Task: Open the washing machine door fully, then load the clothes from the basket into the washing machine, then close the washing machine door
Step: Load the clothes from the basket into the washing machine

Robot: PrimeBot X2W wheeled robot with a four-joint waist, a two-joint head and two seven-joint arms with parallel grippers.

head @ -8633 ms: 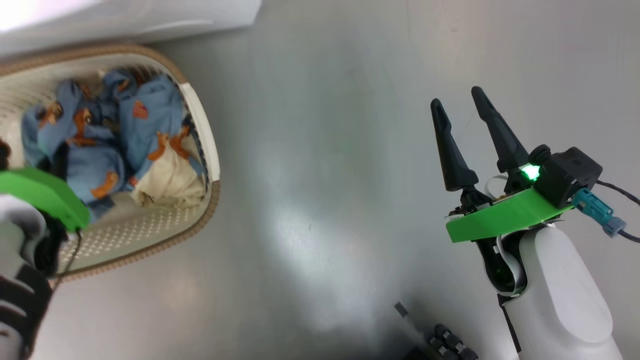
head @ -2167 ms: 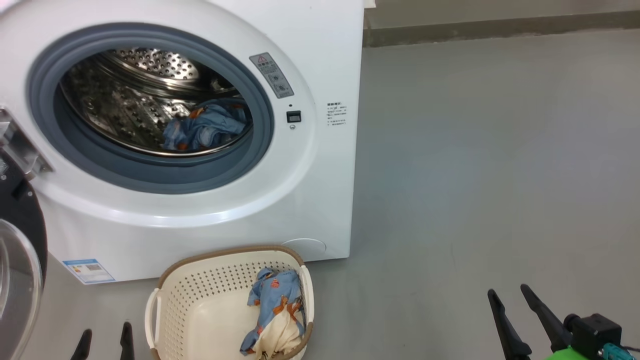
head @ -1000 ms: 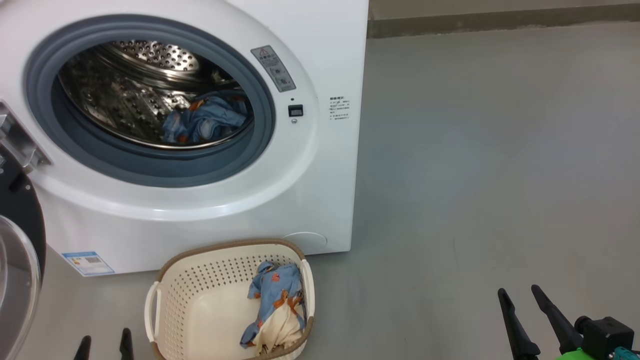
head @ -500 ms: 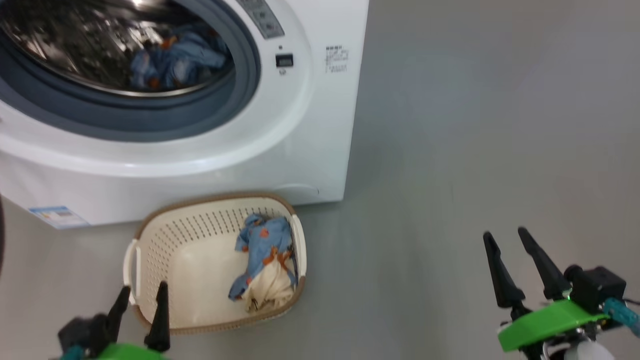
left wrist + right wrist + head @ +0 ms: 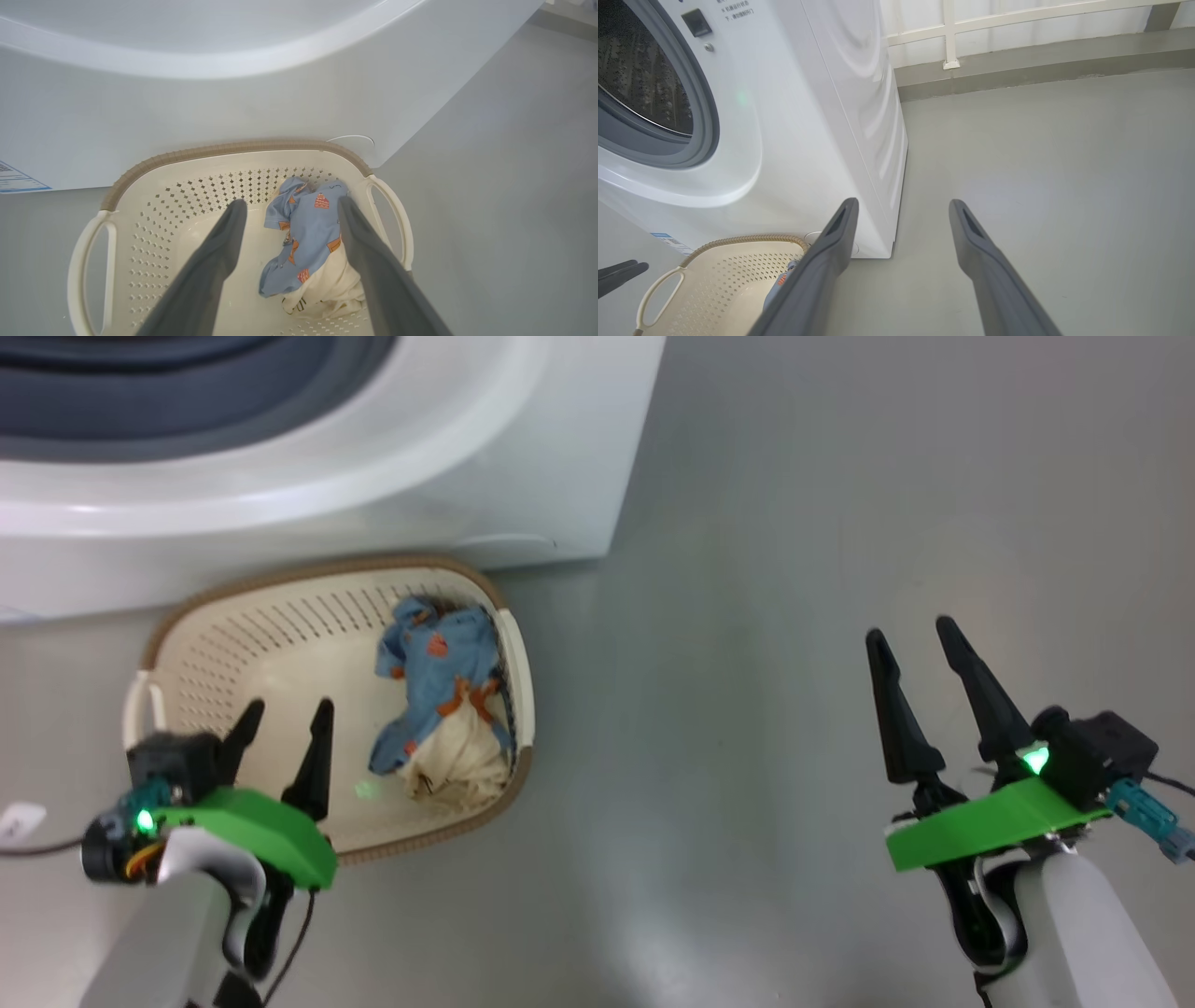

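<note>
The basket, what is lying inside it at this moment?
Inside the basket lies a light blue printed garment with a cream-white cloth at its near end, against the right wall. Whatever is beneath this bundle is covered.

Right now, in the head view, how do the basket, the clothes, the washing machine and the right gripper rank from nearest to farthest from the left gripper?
From the left gripper:
1. basket, directly below its fingers.
2. clothes, at the basket's right end.
3. washing machine, behind the basket.
4. right gripper, far off to the right.
</note>
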